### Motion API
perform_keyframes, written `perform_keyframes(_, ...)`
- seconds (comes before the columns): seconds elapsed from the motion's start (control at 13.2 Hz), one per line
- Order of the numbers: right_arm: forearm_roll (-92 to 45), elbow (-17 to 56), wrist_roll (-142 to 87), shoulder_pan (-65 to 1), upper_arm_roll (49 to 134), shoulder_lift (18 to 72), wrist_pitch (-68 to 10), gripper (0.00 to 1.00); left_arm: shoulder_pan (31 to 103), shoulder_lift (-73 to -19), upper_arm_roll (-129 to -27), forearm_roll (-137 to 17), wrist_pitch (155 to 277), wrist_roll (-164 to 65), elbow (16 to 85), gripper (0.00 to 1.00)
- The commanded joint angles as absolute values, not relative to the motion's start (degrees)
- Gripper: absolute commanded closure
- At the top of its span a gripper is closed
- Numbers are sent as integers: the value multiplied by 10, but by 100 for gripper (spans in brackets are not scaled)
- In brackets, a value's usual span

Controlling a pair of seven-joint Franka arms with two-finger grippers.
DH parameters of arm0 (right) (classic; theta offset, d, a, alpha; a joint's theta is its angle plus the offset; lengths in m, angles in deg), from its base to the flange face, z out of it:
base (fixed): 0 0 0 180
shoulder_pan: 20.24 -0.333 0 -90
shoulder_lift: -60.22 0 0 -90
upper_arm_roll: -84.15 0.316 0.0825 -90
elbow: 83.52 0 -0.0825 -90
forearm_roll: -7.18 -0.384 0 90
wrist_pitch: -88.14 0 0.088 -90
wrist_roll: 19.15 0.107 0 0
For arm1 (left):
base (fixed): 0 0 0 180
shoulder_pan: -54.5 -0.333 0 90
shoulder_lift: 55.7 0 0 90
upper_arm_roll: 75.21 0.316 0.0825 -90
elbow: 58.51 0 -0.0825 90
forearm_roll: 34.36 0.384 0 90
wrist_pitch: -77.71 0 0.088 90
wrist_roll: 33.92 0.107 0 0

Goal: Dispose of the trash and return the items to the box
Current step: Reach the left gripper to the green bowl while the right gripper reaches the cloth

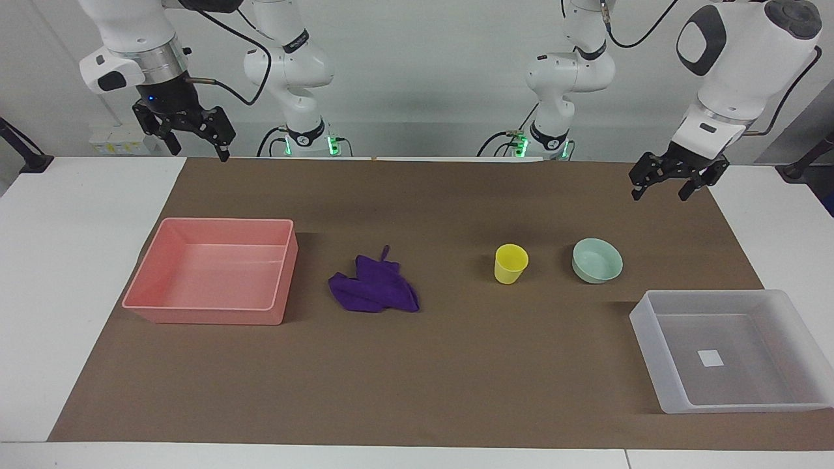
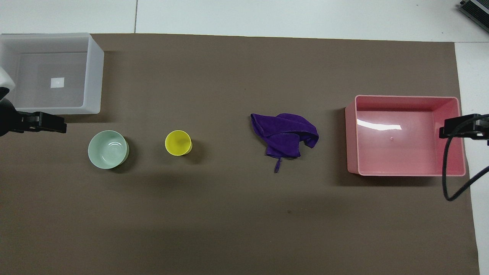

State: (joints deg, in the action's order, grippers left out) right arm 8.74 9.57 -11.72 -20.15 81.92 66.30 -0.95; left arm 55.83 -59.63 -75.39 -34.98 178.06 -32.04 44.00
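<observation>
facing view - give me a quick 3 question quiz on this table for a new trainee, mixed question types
1. True or false: the purple rag already lies inside the pink tray.
2. Multiple choice: what stands beside the yellow cup, toward the left arm's end of the table? A) pink tray B) mint-green bowl C) purple rag
3. Fill in: the small white sticker is on the floor of the ____ tray.

Key
1. False: it lies on the brown mat, beside the tray.
2. B
3. translucent whitish-grey. Both the left gripper and the right gripper hang open, holding nothing.
</observation>
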Motion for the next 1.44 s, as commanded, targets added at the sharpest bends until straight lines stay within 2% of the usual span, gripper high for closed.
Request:
perform_keyframes(0.0, 89, 110, -117, -200, 826, 671, -14, 0, 543, -618, -759, -340, 1840, -321, 509, 0)
perform_keyframes(0.3, 89, 113, -99, -223, 838, 648, -47, 0, 531, -612, -760, -340, 1934, -318, 592, 0)
perform_keyframes(0.53, 85, 148, -73, -244, 847, 637, -125, 0, 525, -600, -760, -340, 2012, -316, 658, 0)
perform_keyframes(0.91, 85, 198, -32, -274, 848, 615, -223, 0, 524, -571, -760, -344, 2097, -316, 721, 0)
perform_keyframes(1.06, 93, 184, 13, -303, 848, 556, -264, 0, 525, -568, -761, -346, 2136, -317, 749, 0)
perform_keyframes(1.28, 91, 147, 27, -345, 848, 478, -306, 0, 525, -549, -761, -358, 2142, -315, 752, 0)
perform_keyframes(1.36, 91, 159, 26, -348, 848, 471, -337, 0, 526, -548, -761, -366, 2142, -315, 753, 0)
